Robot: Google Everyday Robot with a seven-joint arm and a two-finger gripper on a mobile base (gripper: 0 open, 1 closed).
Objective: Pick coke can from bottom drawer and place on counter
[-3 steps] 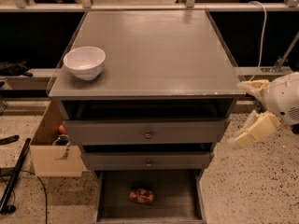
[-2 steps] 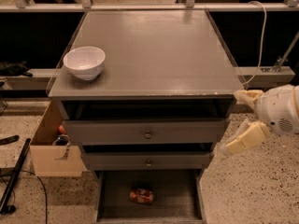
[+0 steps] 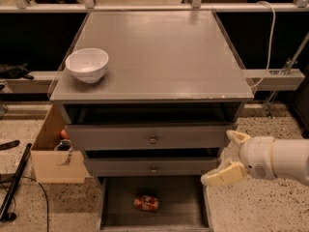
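The coke can [image 3: 146, 203] lies on its side on the floor of the open bottom drawer [image 3: 178, 211], near the middle. The grey counter [image 3: 159, 57] tops the cabinet above it. My gripper [image 3: 231, 154] hangs at the cabinet's right front corner, level with the two upper drawers, above and to the right of the can. Its two cream fingers are spread apart and hold nothing.
A white bowl [image 3: 87, 65] stands on the counter's left front part. A cardboard box [image 3: 50, 153] sits on the floor left of the cabinet, with a dark pole [image 3: 14, 182] beside it. A white cable [image 3: 268, 37] and a rail [image 3: 275, 79] are at the right.
My gripper has moved down and to the left, from beside the counter's right edge to the drawer fronts, closer to the open bottom drawer. The can and bowl have not moved.
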